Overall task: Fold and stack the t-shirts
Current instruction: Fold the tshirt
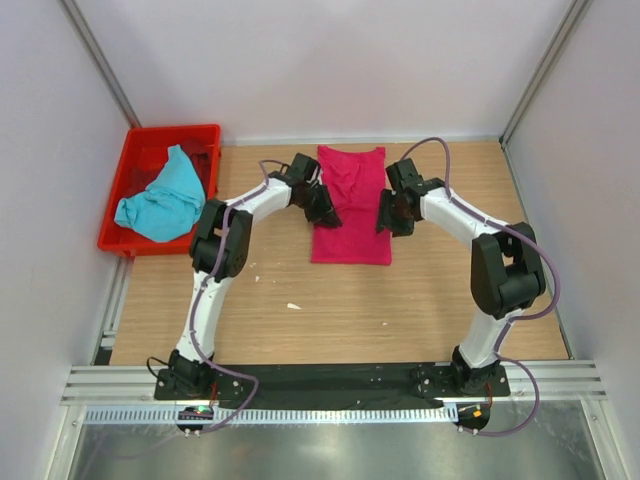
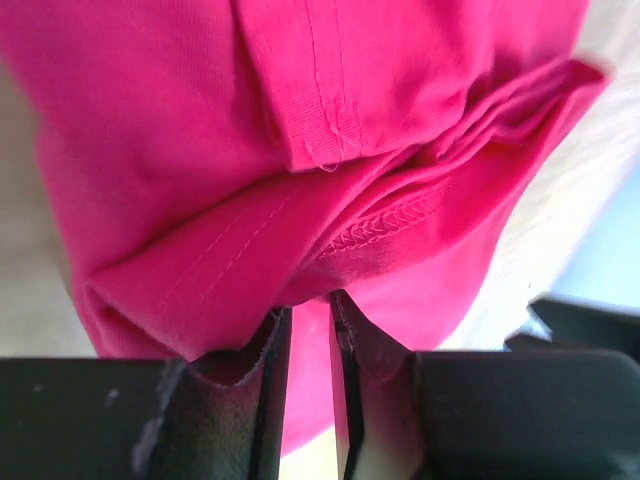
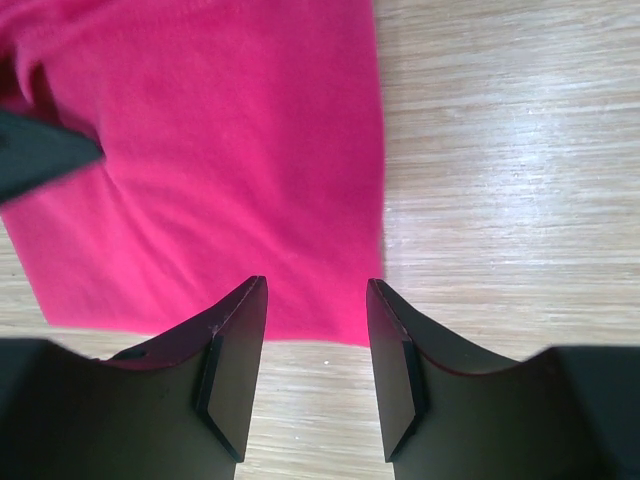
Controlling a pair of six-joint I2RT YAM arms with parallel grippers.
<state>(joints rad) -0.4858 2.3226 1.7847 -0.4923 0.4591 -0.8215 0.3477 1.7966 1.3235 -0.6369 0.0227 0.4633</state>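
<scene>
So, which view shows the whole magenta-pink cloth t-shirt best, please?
The top external view: the magenta-pink cloth t-shirt shows there almost whole. The left wrist view gives only bunched folds at the left gripper; the right wrist view, the flat lower part with both bottom corners.

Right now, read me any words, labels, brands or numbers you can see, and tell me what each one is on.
There is no readable text in any view.
The pink t-shirt, the turquoise t-shirt and the red crate all show plain surfaces with no print, tag or number.
</scene>
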